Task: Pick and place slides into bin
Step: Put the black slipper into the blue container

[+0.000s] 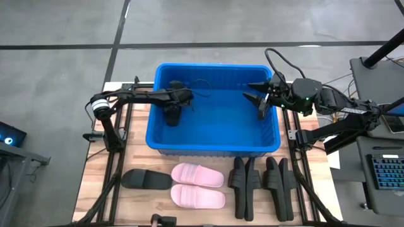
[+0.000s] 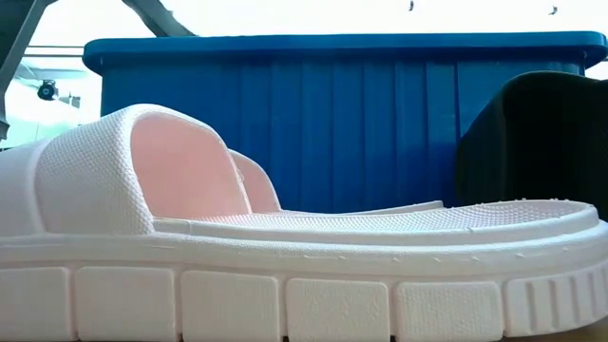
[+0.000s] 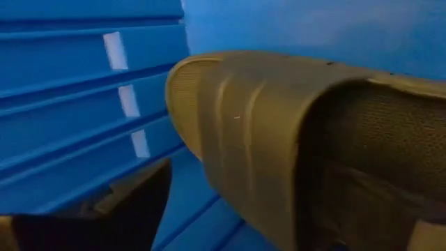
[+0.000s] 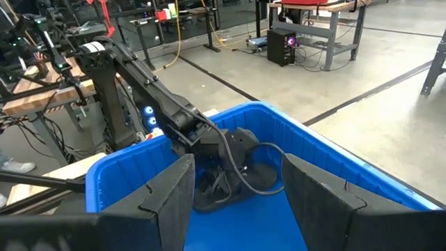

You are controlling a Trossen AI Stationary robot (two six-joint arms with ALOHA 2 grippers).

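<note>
The blue bin (image 1: 214, 142) stands in the middle of the table. My left gripper (image 1: 175, 101) reaches down into the bin's left part, at a black slide (image 3: 279, 146) that is inside the bin (image 4: 244, 178). One finger (image 3: 132, 202) stands apart from the slide, so the gripper is open. My right gripper (image 4: 240, 209) is open and empty over the bin's right end (image 1: 259, 101). Two pink slides (image 1: 197, 186) and several black slides (image 1: 262, 183) lie on the table in front of the bin. My left gripper's one visible finger (image 3: 132, 202) stands clear of the black slide, with blue bin wall showing between them. The slide's strap (image 3: 265, 153) hides the other finger, so I cannot tell whether the gripper touches the slide.
A single black slide (image 1: 146, 180) lies at the near left of the table. The near pink slide (image 2: 285, 266) fills the low view, with the bin wall (image 2: 361, 123) behind it. A keyboard (image 1: 385, 173) and stands are off the table's right side.
</note>
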